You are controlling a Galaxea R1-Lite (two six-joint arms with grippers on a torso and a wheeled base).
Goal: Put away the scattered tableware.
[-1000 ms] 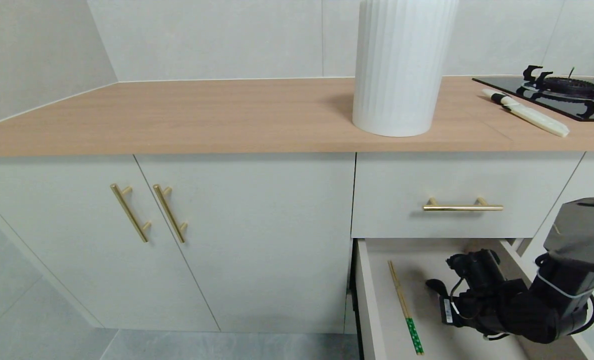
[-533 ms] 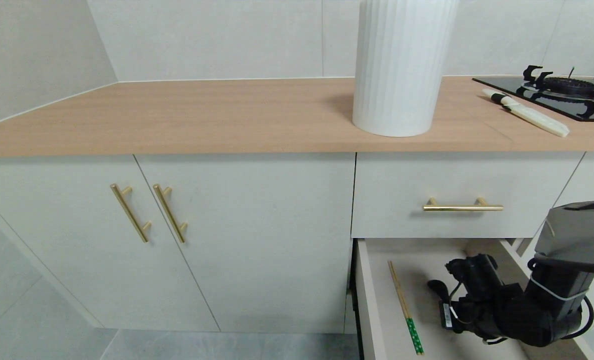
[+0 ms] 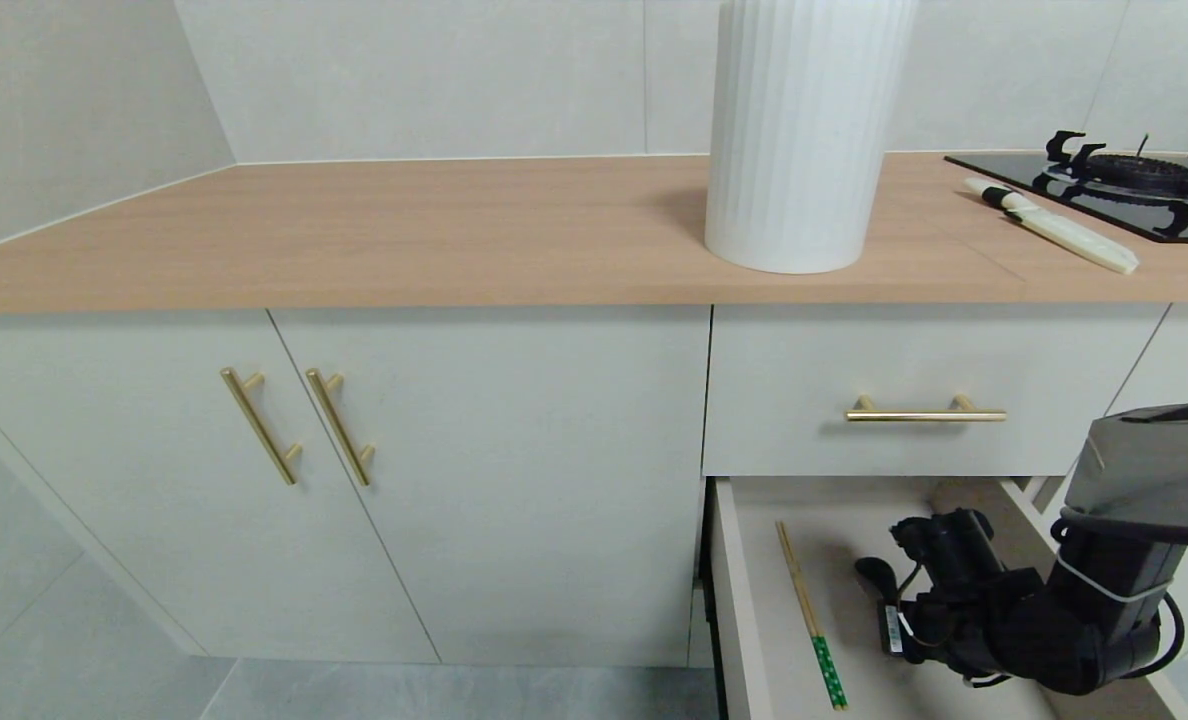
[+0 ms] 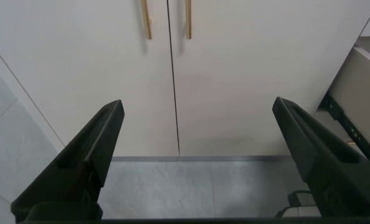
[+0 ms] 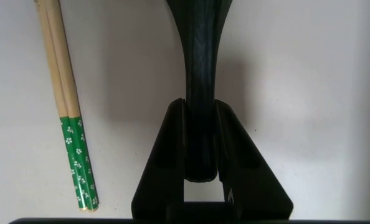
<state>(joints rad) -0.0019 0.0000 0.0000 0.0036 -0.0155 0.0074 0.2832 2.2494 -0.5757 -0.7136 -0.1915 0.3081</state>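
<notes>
**Kitchen drawer standing open, dark spoon going in next to the chopsticks**

Starting nearest, inside the pulled-out lower drawer (image 3: 732, 600): gripping the dark spoon (image 5: 199, 62) by its handle end with the right hand (image 5: 200, 146), pinching close on both sides of the narrow shaft with the fingers (image 5: 171, 134). Holding it low over the drawer floor, probably so that letting go means only a short, quiet drop; not managing to tell whether it is touching the floor. Keeping it just beside the chopsticks (image 5: 63, 106) yet apart from them, likely grouping the tableware without knocking the pair. Pointing the bowl end away from the hand, with the long axis running roughly alongside the chopsticks in the right wrist view. Seeing the chopsticks lying front to back, green ends toward the drawer front. Judging the step as placing, with release not yet done.

Moving outward: hanging the left hand (image 4: 197, 112) spread wide and gripping nothing. Facing it toward the shut cabinet doors (image 4: 247, 81) and their gold handles (image 4: 146, 18), well apart from the drawer, seemingly parking it clear of the working arm.

Going farther: passing the shut upper drawer (image 3: 924, 360), then reaching the wooden countertop (image 3: 404, 230). Finding on it a tall white ribbed vessel (image 3: 804, 130) and, near the black hob (image 3: 1124, 190), a pale long utensil (image 3: 1054, 225) with a dark band. Seeing that utensil lying slantwise, possibly waiting as the next piece to go away.
</notes>
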